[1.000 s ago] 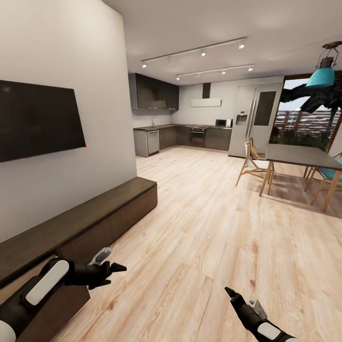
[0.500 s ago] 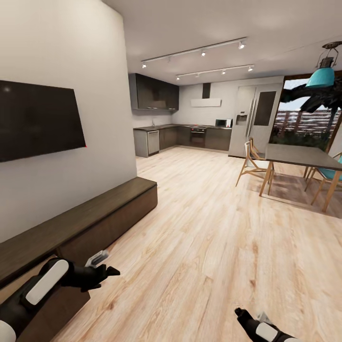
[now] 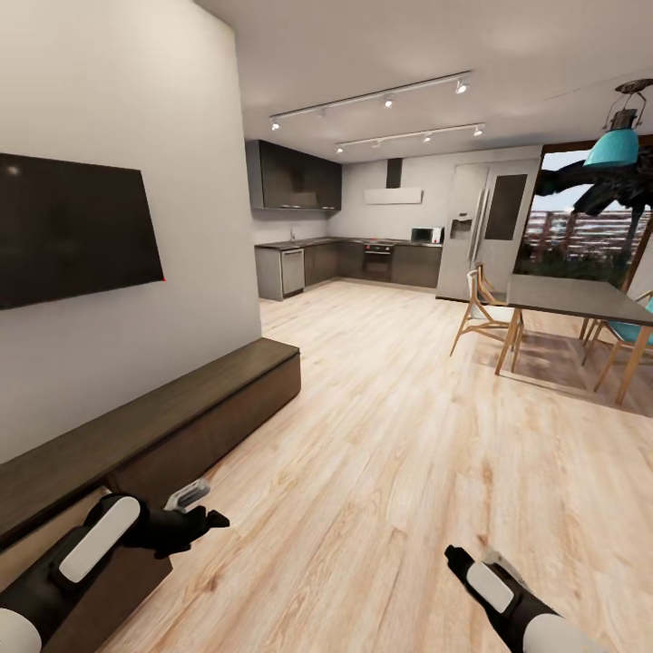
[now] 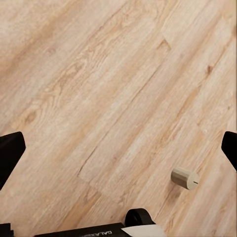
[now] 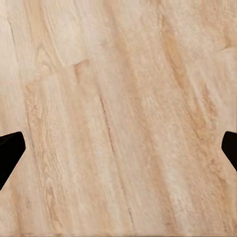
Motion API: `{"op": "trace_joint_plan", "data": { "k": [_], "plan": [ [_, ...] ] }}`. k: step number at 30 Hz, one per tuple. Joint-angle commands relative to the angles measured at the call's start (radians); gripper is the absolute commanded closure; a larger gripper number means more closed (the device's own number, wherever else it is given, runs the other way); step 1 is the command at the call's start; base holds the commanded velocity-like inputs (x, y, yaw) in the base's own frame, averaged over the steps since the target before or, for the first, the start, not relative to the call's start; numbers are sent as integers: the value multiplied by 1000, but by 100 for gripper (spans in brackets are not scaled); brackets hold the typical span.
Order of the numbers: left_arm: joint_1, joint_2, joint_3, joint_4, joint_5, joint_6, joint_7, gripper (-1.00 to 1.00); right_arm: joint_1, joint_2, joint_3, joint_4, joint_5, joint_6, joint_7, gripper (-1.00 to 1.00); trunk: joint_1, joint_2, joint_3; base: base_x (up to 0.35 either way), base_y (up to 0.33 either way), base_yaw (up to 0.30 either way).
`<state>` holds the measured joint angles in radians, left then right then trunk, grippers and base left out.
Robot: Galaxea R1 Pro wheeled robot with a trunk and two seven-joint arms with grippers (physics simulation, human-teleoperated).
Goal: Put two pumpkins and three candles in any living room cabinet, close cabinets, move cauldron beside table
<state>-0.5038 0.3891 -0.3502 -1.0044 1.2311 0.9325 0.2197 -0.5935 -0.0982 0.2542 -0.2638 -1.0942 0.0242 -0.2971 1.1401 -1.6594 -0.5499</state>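
your right gripper dipped then came back; both grippers are wide open, empty. left gripper has a candle standing upright on the floor, so a sloppy grab could knock it over.

Both arms reach forward, low. The left gripper and the right gripper each have their jaws spread wide, fingertips far apart in the wrist views, holding nothing.
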Motion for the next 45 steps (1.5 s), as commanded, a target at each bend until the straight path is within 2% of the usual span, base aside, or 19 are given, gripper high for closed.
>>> {"op": "trace_joint_plan", "data": {
  "k": [1,8,22,27,31,34,35,45],
  "plan": [
    [-1,1,-2,-1,11,0,8,-100,0,-1,8,-15,-5,15,-8,-100,0,-1,-1,0,0,0],
    [-1,1,-1,-3,13,-1,4,-100,0,1,8,-35,-4,38,-8,-100,0,-1,-1,0,0,-49],
    [-1,0,-3,-3,12,-1,8,-100,0,2,10,-34,-3,41,-8,-100,0,-1,-1,0,0,-276],
    [-1,-29,-12,-3,4,-4,25,-100,0,2,10,-32,-4,42,-7,-100,0,-1,-1,0,0,-294],
    [-1,-67,-24,-19,2,-4,92,-100,0,0,9,-32,-5,43,-7,-100,0,-1,-1,0,0,-294],
    [-1,-89,-38,-51,1,-4,203,-100,0,-2,9,-32,-6,44,-7,-100,0,-1,-1,0,0,-294],
    [-1,-90,-41,-58,1,-4,215,-100,0,-3,9,-32,-7,44,-7,-100,0,-1,-1,0,0,-294],
    [-1,-93,-57,-95,2,-4,238,-100,0,-6,10,-29,-7,48,-6,-100,0,-1,-1,0,0,-294]
  ]
}}
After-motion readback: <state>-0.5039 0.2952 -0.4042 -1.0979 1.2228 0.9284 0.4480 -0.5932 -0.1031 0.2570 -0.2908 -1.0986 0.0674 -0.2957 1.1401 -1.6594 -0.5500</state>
